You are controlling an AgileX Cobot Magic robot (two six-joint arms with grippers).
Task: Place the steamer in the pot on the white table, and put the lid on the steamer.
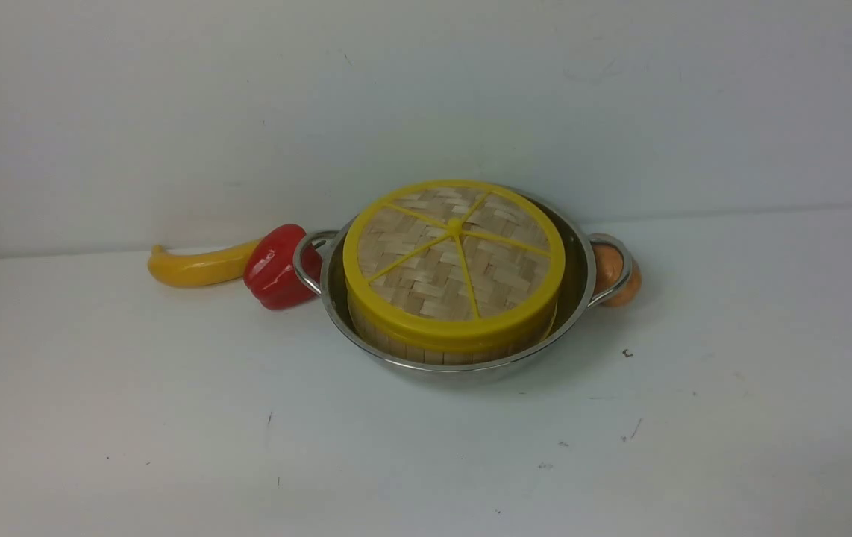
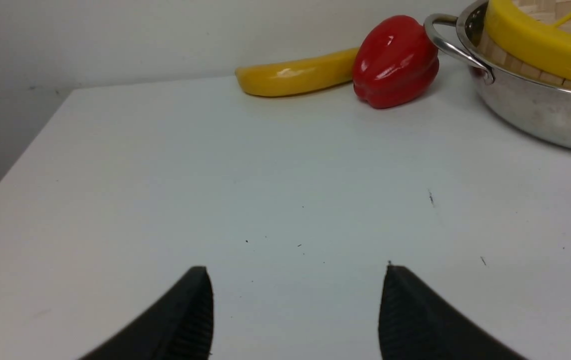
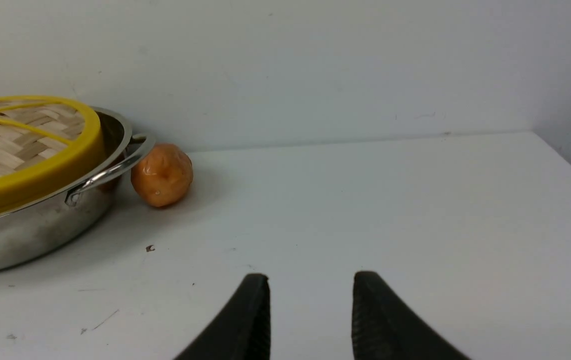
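Leftmost on the white tabletop (image 1: 135,418) lies a smooth, glossy yellow banana-shaped fruit (image 1: 198,267), curved, its right end touching a shiny red bell pepper (image 1: 274,267) with lobed sides. The pepper sits just against the left loop handle of the pot (image 1: 463,362), a wide, shallow stainless-steel pan with a polished rim and dull, smudged wall. Inside the pot stands the steamer (image 1: 441,344), its pale bamboo-strip wall showing below the lid (image 1: 454,259). The lid rests on top of the steamer, a flat round disc of woven bamboo with a thick yellow rim, thin yellow spokes and a small yellow knob at the centre; it appears slightly tilted. Behind the right handle sits a round, wrinkled orange fruit (image 1: 616,274), touching or nearly touching the pot.

The left gripper (image 2: 295,312) hangs over bare tabletop, its black ribbed jaws spread wide, holding nothing. The right gripper (image 3: 310,317) likewise hangs well above the tabletop, jaws parted by a narrower gap, empty.
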